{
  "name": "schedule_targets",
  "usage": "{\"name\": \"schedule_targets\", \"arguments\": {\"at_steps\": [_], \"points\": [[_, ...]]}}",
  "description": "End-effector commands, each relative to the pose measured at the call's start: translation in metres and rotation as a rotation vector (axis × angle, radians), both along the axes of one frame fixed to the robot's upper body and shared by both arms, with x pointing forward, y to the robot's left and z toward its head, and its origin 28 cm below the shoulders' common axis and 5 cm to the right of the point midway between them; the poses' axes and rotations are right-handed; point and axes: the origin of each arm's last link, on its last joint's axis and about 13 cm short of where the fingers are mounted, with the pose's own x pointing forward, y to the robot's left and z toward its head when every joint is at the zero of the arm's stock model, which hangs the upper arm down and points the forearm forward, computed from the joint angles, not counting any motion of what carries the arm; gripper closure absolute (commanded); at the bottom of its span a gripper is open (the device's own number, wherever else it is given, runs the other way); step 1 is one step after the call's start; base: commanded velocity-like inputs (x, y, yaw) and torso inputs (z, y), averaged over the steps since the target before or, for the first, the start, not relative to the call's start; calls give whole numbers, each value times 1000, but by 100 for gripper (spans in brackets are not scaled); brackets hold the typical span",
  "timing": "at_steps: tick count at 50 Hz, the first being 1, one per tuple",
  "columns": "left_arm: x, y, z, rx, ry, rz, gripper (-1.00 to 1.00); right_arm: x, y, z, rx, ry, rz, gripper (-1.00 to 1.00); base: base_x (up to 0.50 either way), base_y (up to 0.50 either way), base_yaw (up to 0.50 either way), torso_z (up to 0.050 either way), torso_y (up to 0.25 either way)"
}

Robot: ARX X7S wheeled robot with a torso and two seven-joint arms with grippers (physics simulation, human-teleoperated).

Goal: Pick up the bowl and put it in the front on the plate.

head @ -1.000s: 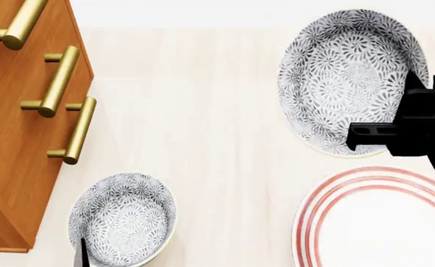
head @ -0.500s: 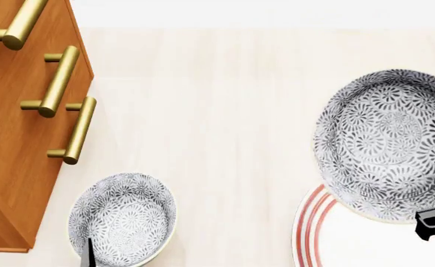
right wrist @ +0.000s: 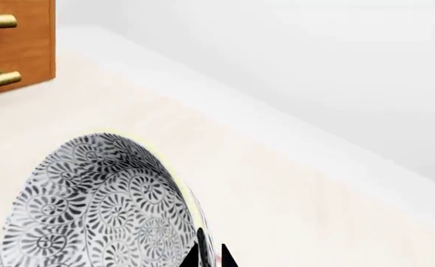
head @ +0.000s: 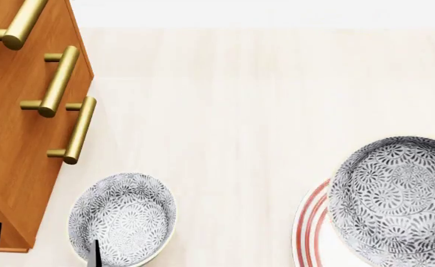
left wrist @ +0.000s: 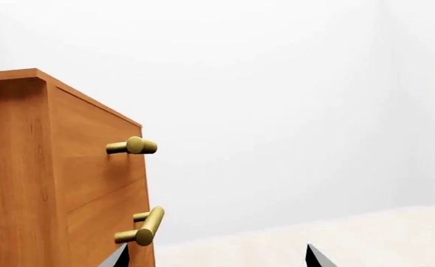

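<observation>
The flower-patterned bowl (head: 395,200) hangs at the lower right of the head view, covering most of the red-ringed plate (head: 306,233) beneath it. Whether the bowl touches the plate cannot be told. In the right wrist view my right gripper (right wrist: 208,257) is shut on the rim of the bowl (right wrist: 91,211), one finger inside and one outside. The right gripper itself is out of the head view. My left gripper (head: 41,250) stands open at the lower left, with nothing between its fingertips (left wrist: 315,257).
A second patterned bowl (head: 122,218) sits on the pale tabletop (head: 225,111) at the near left, beside my left gripper. A wooden cabinet (head: 10,139) with brass handles (head: 58,80) lines the left edge. A white wall (left wrist: 292,111) rises behind the table.
The bowl in my right gripper has travelled from the far right toward the near edge and now sits over the plate. The right arm has left the head view. Left fingertips crept slightly to the right.
</observation>
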Motion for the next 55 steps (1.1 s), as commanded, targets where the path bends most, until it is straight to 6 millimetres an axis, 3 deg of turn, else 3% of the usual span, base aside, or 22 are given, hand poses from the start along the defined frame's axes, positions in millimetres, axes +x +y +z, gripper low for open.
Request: {"name": "schedule_targets", "arguments": {"at_steps": [1, 14, 19, 27, 41, 55], "points": [[0, 0, -1, -6, 15, -7, -100, -11, -16, -4, -56, 1, 4, 100, 0, 0, 0, 0, 0], [1, -1, -2, -17, 35, -18, -100, -8, -11, -22, -44, 58, 61, 100, 0, 0, 0, 0, 0], [2, -1, -3, -22, 45, -22, -100, -5, -6, -19, 175, 75, 99, 100, 0, 0, 0, 0, 0], [2, -1, -6, -24, 63, -32, -100, -1, -11, -15, 343, 80, 84, 100, 0, 0, 0, 0, 0], [2, -2, -8, -20, 86, -42, -100, 8, -14, -27, 379, 149, -6, 100, 0, 0, 0, 0, 1], [3, -3, -10, -10, 102, -43, -100, 14, -18, -58, 375, 268, -69, 100, 0, 0, 0, 0, 0]]}}
